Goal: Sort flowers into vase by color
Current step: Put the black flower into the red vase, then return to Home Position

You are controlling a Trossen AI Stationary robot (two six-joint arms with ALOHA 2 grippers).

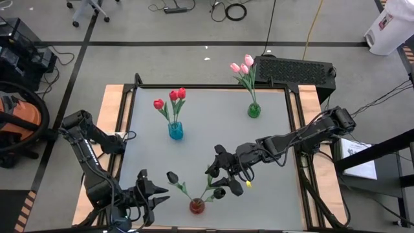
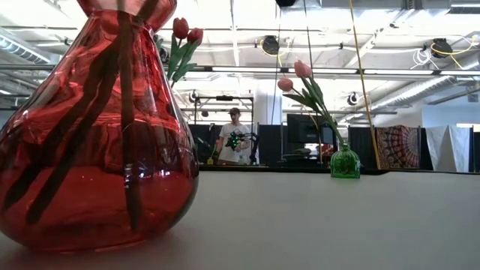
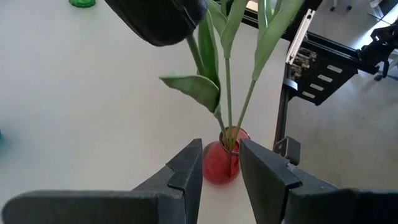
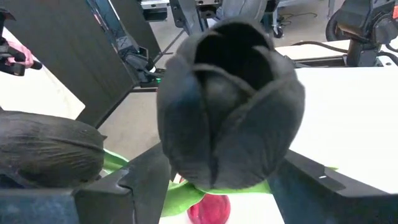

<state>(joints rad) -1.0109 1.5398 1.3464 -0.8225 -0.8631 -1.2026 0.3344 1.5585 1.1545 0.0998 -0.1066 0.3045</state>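
The red vase [image 1: 196, 206] stands near the table's near edge with green stems in it; I count three stems [image 3: 227, 106] in the left wrist view. One black tulip head [image 1: 172, 177] leans left, another [image 1: 218, 192] leans right. My right gripper [image 1: 223, 176] hovers over them, open, a black tulip head [image 4: 227, 99] between its fingers. My left gripper [image 3: 221, 180] is open, slanting down, just left of the red vase [image 3: 219, 163] and apart from it. Red tulips stand in the blue vase [image 1: 175, 131], pink ones in the green vase [image 1: 253, 110]. My right gripper has its fingers [image 4: 140, 183] on either side of a black tulip just under the head, at the green base [image 4: 186, 196]. The head fills the gap and hides the pads. Whether they touch it, I cannot tell. The stem runs down toward the red vase [image 4: 208, 208].
A large black box with a mesh top lies beyond the table's far right corner. Bare tabletop [image 1: 213, 133] lies between the three vases. In the low view the red vase [image 2: 90, 127] fills the left, and a person [image 2: 235, 139] stands far behind the table.
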